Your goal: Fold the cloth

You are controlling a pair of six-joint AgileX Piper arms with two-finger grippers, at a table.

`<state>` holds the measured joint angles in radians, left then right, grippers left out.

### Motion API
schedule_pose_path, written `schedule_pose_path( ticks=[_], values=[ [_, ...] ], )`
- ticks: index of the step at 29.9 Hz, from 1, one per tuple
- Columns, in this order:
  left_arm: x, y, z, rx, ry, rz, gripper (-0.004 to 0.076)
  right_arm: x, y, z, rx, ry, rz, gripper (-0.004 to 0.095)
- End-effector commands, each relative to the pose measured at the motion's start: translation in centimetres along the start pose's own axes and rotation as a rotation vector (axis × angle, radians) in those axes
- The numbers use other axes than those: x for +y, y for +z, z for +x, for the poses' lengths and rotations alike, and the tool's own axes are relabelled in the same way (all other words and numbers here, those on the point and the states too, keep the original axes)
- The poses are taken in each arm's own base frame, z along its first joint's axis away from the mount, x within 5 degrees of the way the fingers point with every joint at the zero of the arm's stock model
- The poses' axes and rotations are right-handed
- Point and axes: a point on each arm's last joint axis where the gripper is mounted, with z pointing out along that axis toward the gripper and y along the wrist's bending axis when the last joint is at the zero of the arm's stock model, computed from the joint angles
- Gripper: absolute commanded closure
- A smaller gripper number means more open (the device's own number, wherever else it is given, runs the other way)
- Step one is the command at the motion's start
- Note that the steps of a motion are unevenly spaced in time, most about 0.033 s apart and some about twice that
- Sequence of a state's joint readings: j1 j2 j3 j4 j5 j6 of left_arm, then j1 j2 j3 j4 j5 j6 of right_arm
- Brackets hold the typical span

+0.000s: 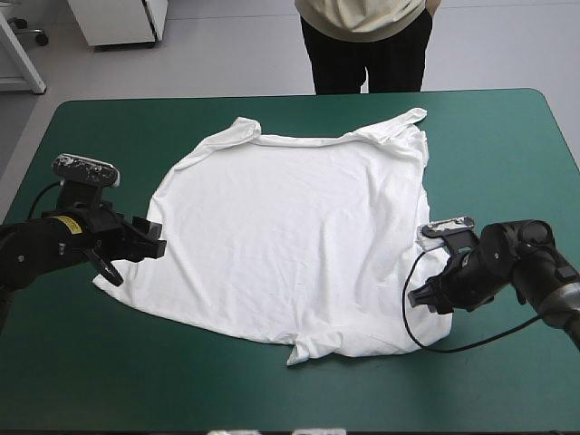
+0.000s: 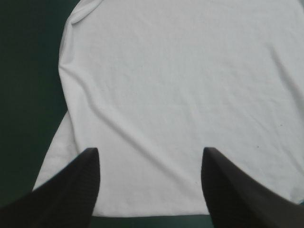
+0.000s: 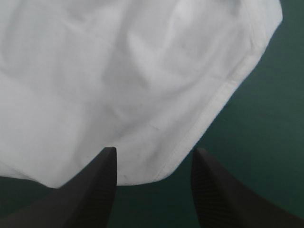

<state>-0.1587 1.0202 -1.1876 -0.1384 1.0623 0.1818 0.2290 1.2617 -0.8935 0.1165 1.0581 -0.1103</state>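
The white T-shirt (image 1: 290, 236) lies spread flat on the teal-green cover, collar toward the far edge, both sleeves tucked in near the shoulders. My left gripper (image 1: 136, 254) hovers well above the shirt's left side edge. In the left wrist view that gripper (image 2: 151, 152) is open, with the T-shirt (image 2: 180, 85) lying under and ahead of its fingers. At the shirt's near right corner is my right gripper (image 1: 424, 294). It is open (image 3: 155, 151) too, and the hemmed corner of the T-shirt (image 3: 118, 85) lies below its fingers.
The hem bunches into a small wrinkled lump (image 1: 313, 346) at the shirt's near edge. Bare teal-green cover (image 1: 507, 136) surrounds the shirt on all sides, widest at the far right and along the near edge.
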Motion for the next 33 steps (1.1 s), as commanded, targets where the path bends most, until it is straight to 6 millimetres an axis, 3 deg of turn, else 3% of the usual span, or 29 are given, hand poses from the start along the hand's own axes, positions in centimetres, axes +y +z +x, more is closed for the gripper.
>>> schedule_pose_path(
  ticks=[1,9,16,23,26,30,33],
  values=[
    [-0.2,-1.2,-0.9,-0.096,-0.016,0.007,0.0276,0.0,0.2,0.6,-0.028,0.008,0.011,0.0449],
    [-0.2,-1.2,-0.9,-0.096,-0.009,0.009,0.0276,-0.1,2.8,2.5,0.01,0.053,-0.001,0.0442],
    [-0.2,-1.2,-0.9,-0.096,-0.005,0.008,0.0276,0.7,3.8,1.8,-0.057,0.078,-0.109,0.0375],
    [-0.2,-1.2,-0.9,-0.096,0.005,0.008,0.0276,0.6,6.3,1.6,0.078,0.078,-0.121,0.039],
    [-0.2,-1.2,-0.9,-0.096,0.007,0.008,0.0276,0.5,7.5,1.6,0.143,0.061,-0.127,0.0528],
    [-0.2,-1.2,-0.9,-0.096,0.017,0.007,0.0276,0.4,8.1,1.4,0.145,0.026,-0.125,0.0909],
    [-0.2,-1.2,-0.9,-0.098,0.02,0.0,0.0276,0.2,7.5,0.9,0.06,0.026,-0.099,0.0909]
  ],
)
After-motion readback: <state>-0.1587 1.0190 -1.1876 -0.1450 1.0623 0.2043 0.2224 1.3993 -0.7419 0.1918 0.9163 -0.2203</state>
